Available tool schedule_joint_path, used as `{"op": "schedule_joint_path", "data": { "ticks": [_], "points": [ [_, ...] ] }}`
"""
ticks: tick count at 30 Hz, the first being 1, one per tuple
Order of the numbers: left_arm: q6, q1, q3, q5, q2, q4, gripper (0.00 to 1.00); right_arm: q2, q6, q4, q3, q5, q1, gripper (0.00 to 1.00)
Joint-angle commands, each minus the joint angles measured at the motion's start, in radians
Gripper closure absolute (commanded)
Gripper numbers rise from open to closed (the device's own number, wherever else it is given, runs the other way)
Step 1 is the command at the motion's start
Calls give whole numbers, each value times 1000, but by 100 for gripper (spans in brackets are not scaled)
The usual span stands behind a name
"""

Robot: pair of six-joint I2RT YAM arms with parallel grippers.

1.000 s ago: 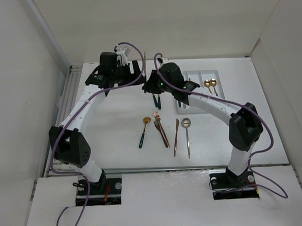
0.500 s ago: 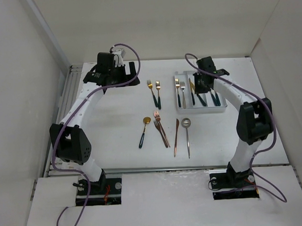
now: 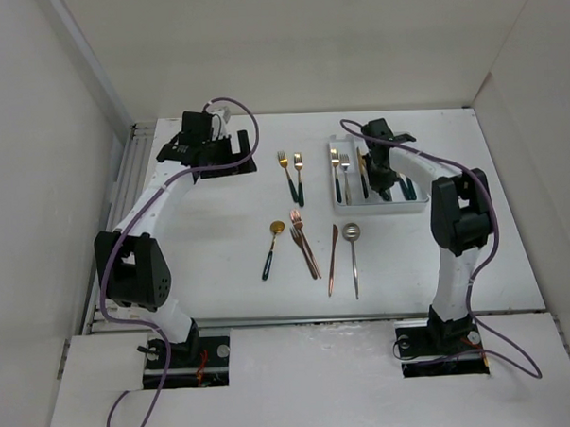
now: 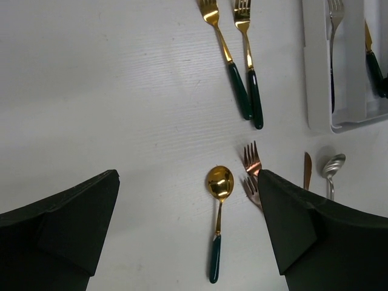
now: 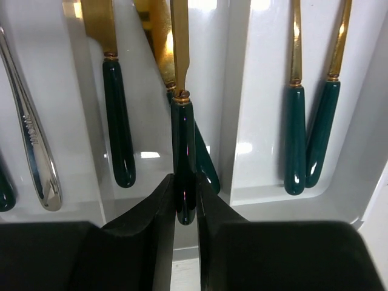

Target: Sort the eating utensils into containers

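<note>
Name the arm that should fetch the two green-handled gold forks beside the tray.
Left, most likely. The left gripper hangs with jaws open and empty, the two green-handled gold forks in its wrist view. The right gripper is shut on a green-handled gold knife over the white plastic tray.

White table (image 3: 221,254) boxed in by plain white panels: left wall (image 3: 36,139), back wall (image 3: 296,43), right wall (image 3: 546,117). Ribbed metal strip (image 3: 134,168) along the table's left edge. White board (image 3: 311,383) across the near edge. Soft even light, faint shadows.
</note>
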Motion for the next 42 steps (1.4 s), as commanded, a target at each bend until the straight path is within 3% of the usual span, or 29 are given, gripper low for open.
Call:
{"op": "schedule_joint_path", "data": {
  "ticks": [1, 2, 6, 9, 13, 15, 17, 22, 24, 25, 30, 34, 42],
  "points": [
    [3, 21, -21, -1, -67, 8, 3, -16, -1, 16, 43, 51, 7, 86],
    [3, 30, -21, -1, -67, 8, 3, -16, -11, 16, 43, 42, 7, 77],
    [-6, 40, -30, -29, -67, 8, 3, -75, -11, 16, 32, 52, 7, 54],
    [-6, 40, -30, -76, -67, 8, 4, -145, -1, 25, 32, 52, 7, 47],
    [-6, 40, -9, -168, -67, -12, 4, -263, 35, 13, 55, 37, 7, 47],
    [-6, 40, -9, -192, -78, -12, 4, -327, 58, 4, -3, -32, 7, 45],
    [-6, 40, -9, -238, -100, -12, 4, -409, 100, -5, -72, -127, 16, 38],
    [-6, 60, -19, -335, -120, 0, 3, -463, 264, -34, -361, -150, 153, 35],
    [-6, 60, -39, -346, -142, 9, 3, -463, 340, -22, -422, -138, 257, 16],
    [-6, 60, -39, -346, -143, 9, 3, -463, 383, -5, -463, -138, 296, 13],
    [-6, 60, -75, -314, -208, 29, 1, -441, 471, 47, -526, -101, 411, 15],
    [-6, 81, -120, -294, -251, 38, 1, -432, 528, 58, -562, -19, 412, 36],
    [-17, 116, -164, -260, -319, 48, 1, -397, 529, 95, -623, -31, 412, 46]
  ]
}}
